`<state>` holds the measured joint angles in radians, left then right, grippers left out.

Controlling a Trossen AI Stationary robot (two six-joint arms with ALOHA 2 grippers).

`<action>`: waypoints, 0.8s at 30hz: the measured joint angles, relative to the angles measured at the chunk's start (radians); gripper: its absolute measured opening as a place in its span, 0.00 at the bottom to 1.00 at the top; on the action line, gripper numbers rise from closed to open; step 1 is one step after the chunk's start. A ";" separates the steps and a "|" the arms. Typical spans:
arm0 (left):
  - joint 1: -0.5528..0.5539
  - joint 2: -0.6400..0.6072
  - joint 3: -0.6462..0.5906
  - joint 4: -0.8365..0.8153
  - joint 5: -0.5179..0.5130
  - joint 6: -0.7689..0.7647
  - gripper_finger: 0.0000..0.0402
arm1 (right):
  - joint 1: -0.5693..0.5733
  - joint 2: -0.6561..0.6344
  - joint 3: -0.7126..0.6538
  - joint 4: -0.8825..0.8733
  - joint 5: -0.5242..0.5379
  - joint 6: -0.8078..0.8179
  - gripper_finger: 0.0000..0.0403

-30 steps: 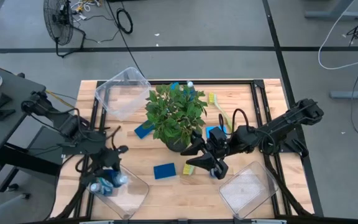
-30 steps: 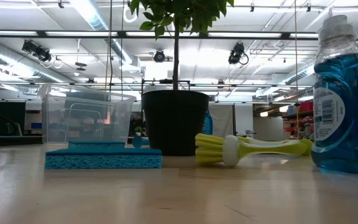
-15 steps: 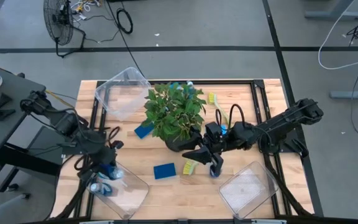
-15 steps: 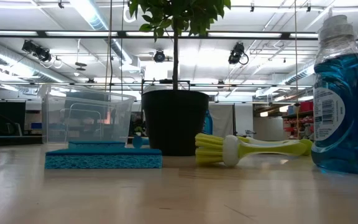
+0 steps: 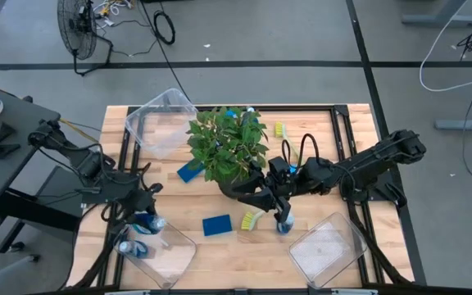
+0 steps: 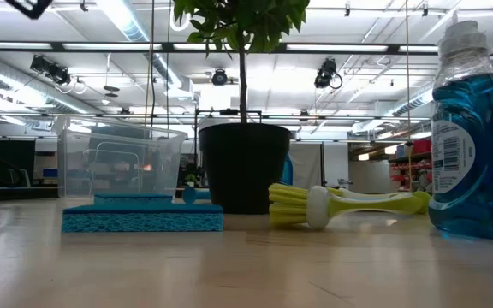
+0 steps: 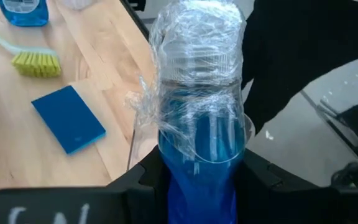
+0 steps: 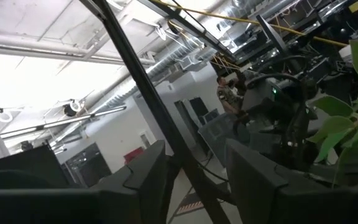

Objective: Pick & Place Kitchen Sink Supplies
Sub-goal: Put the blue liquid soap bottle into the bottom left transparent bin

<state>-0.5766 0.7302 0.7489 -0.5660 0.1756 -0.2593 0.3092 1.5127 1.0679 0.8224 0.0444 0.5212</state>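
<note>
Left gripper (image 7: 197, 177) clamped on a blue bottle (image 7: 199, 130) with a pale cap wrapped in clear film, held at the edge of a clear bin (image 5: 170, 250) at the worktop's (image 5: 220, 250) near left corner. Second bottle (image 5: 129, 248) standing in that bin. Right gripper (image 5: 270, 197) beside the plant pot (image 6: 243, 167), fingers apart, nothing between them. Another bottle (image 5: 283, 225) standing close by, next to a yellow-green brush (image 5: 249, 220) and a flat blue sponge (image 5: 216, 224).
</note>
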 joint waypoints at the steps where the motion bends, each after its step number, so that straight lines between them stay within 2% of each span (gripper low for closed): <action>1: 0.000 -0.005 -0.020 0.015 -0.003 -0.010 0.31 | -0.001 0.000 0.000 -0.002 0.000 0.006 0.42; 4: 0.000 -0.017 -0.057 0.048 0.008 -0.037 0.31 | -0.001 0.000 0.000 -0.004 0.000 0.021 0.42; 11: -0.002 -0.035 -0.064 0.057 0.122 -0.101 0.31 | -0.001 0.000 0.000 -0.020 -0.001 0.017 0.42; 19: -0.005 -0.038 -0.064 0.132 0.029 -0.059 0.31 | 0.007 0.000 0.000 -0.067 -0.077 -0.159 0.42; 24: -0.006 -0.038 -0.064 0.155 -0.008 -0.049 0.31 | 0.016 -0.001 0.000 -0.255 -0.116 -0.219 0.42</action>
<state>-0.5823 0.6926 0.6853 -0.4110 0.1679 -0.3081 0.3256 1.5121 1.0679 0.5672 -0.0717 0.3021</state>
